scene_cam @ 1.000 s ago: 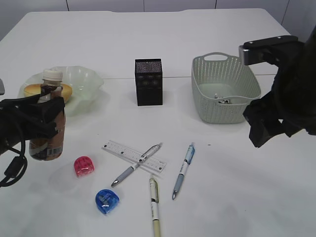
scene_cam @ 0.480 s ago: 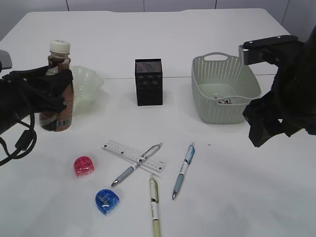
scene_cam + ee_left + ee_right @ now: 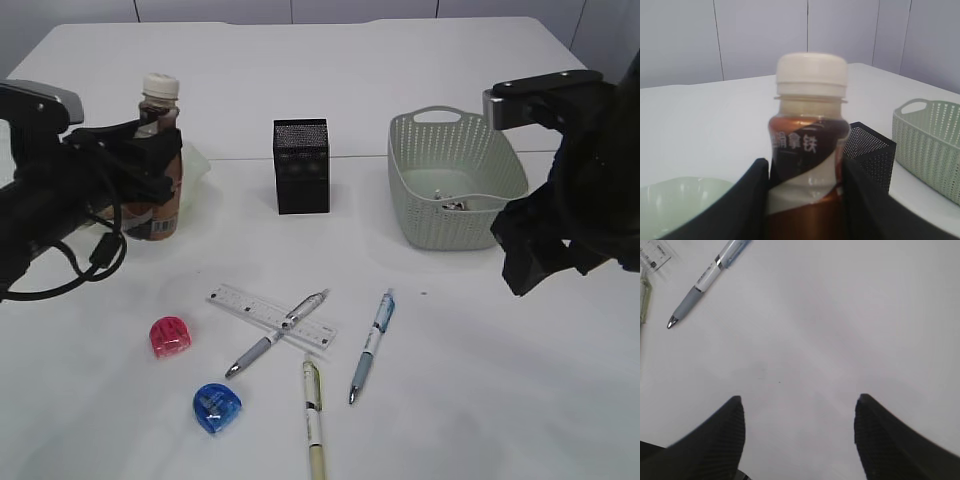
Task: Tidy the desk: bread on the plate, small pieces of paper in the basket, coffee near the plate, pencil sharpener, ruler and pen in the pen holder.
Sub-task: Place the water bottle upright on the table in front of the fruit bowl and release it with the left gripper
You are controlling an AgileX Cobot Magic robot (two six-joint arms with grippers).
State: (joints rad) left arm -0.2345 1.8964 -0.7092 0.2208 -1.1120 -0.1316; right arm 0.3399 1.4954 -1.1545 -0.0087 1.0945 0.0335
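A broad white table (image 3: 420,60) with rounded far corners and a thin seam across it fills the scene under even, soft light, and behind it stand pale grey-white wall panels (image 3: 760,35) with narrow vertical joints, possibly cabinet fronts.

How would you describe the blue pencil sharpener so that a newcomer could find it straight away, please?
Start at the black mesh pen holder mid-desk and come toward the near edge, past the clear ruler. The blue pencil sharpener lies left of the yellow-green pen. Its neighbour of the same rounded shape is pink; this one is translucent blue.
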